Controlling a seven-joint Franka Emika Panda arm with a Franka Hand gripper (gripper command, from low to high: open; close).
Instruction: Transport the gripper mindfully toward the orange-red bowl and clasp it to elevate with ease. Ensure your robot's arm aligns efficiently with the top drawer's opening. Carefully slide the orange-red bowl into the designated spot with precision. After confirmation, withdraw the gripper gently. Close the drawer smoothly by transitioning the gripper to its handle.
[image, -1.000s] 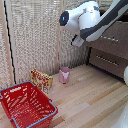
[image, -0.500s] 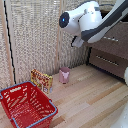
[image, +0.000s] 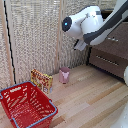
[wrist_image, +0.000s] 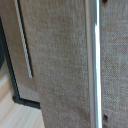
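Change since earlier: nothing much; robot's arm (image: 95, 25) is slightly lower than half a second ago, and basket, box and cup lie where they did.
Robot's arm: thick, glossy white, rounded segments with a dark joint ring, high at the exterior view's right, in front of the dresser.
Gripper: below the arm in the exterior view; whether its fingers are spread or pressed together cannot be told.
Orange-red bowl: not seen in either view.
Top drawer (image: 116, 42): dark brown wood-grain front at the exterior view's right edge, partly hidden behind the arm; appears shut.
Handle (wrist_image: 92, 60): long, slim, silver-grey bar, close in the wrist view, running the length of a brown woven-looking front; a second thin bar (wrist_image: 24, 45) lies further off.
Red mesh basket (image: 27, 105): on the wood floor, near corner of the exterior view's left.
Yellow-red box (image: 41, 80): just behind the basket.
Pink cup (image: 64, 75): upright on the floor, beside the box, near the reed wall.
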